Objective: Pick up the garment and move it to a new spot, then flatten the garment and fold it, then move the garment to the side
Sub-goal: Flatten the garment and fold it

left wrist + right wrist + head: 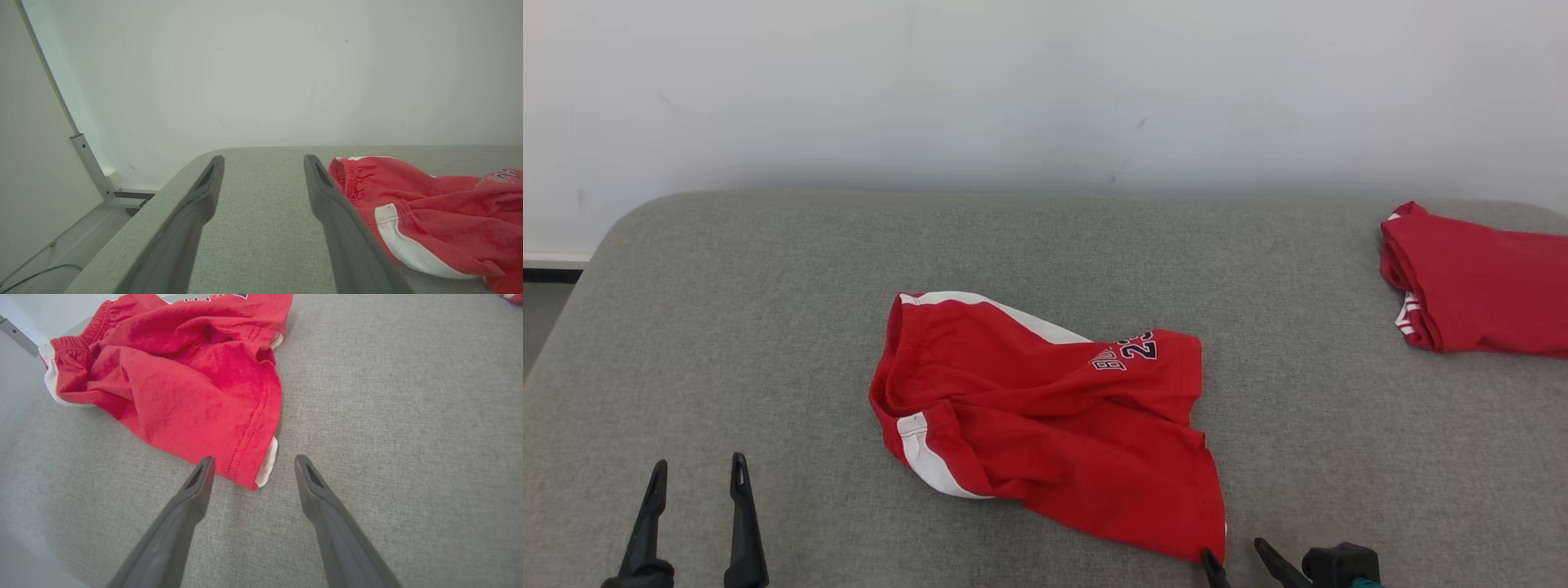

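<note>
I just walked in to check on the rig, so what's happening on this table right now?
A two-armed robot is set to handle the crumpled red shorts lying in the middle of the grey padded surface. Nothing is held: the left gripper is open, off to the shorts' left, and the right gripper is open at the near leg hem. Another red garment, seemingly folded, lies at the far right.

Bright, even, diffuse light. The plain white wall (1013,98) darkens to a soft band above the grey fabric-covered bench (727,327). The crumpled red shorts with white stripes (1045,408) cast only faint shadow. The dark jaws of the left gripper (263,159) blur near the lens.
</note>
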Controlling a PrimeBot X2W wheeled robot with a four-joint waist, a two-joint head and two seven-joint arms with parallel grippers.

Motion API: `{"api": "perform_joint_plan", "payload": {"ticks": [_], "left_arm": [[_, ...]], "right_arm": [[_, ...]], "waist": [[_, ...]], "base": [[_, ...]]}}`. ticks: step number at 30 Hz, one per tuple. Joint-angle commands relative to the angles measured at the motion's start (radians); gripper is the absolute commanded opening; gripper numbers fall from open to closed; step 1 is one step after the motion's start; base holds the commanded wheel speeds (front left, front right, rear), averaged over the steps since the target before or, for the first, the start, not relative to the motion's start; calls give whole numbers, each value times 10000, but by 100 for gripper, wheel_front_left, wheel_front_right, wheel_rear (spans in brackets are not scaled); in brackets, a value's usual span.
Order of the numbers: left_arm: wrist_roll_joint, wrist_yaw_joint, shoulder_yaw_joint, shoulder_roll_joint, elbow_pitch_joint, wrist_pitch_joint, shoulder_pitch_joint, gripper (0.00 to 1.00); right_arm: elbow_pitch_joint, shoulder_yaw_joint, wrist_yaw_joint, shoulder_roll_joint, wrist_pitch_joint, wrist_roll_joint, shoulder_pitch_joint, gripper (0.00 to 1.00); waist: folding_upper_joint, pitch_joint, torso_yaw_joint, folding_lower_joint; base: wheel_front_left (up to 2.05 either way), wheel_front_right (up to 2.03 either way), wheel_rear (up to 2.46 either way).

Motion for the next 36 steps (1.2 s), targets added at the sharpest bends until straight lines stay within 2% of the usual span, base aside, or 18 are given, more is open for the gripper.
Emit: {"api": "perform_joint_plan", "payload": {"ticks": [1,6,7,9,10,11,12,17,21,28,32,36], "left_arm": [[43,-52,45,-54,21,-30,-78,100],[151,-244,69,-172,93,-30,-247,100],[174,-249,82,-197,129,-30,-264,100],[189,-338,82,-270,168,-30,-305,100],[207,-335,89,-296,204,-30,-315,100],[235,-373,91,-322,211,-30,-337,100],[238,-411,96,-359,216,-30,-370,100],[293,-501,187,-461,310,-30,-283,100],[254,-624,275,-579,404,-30,-148,100],[370,-822,262,-835,461,-30,-119,100],[437,-917,303,-929,504,-30,-158,100],[501,-1033,255,-1011,577,-30,-205,100]], "right_arm": [[74,-12,-28,-4,-97,57,-144,100],[982,58,-28,14,-362,97,-694,100],[1228,82,-28,19,-430,157,-834,97],[1712,173,-28,-4,-538,163,-1061,71],[1918,205,-28,-4,-667,248,-1220,36],[2137,238,-28,-8,-762,275,-1344,5],[2378,287,-28,-30,-849,298,-1442,0],[2901,455,-28,-150,-1558,504,-1764,0],[2565,462,-28,-543,-1906,596,-1479,0],[702,273,-28,-1275,-1442,956,-445,0],[-429,367,-28,-1369,-861,1336,-12,0],[-1018,646,-28,-1444,-475,1628,-87,0]], "waist": [[0,33,43,0],[0,146,229,0],[0,153,257,0],[0,178,332,0],[0,186,346,0],[0,202,357,0],[0,213,367,0],[0,123,246,0],[0,-5,-10,0],[0,-118,-402,0],[0,-152,-452,0],[0,-222,-315,0]], "base": [[0,0,0],[0,0,0],[0,0,0],[0,0,0],[0,0,0],[0,0,0],[0,0,0],[0,0,0],[0,0,0],[0,0,0],[0,0,0],[0,0,0]]}}
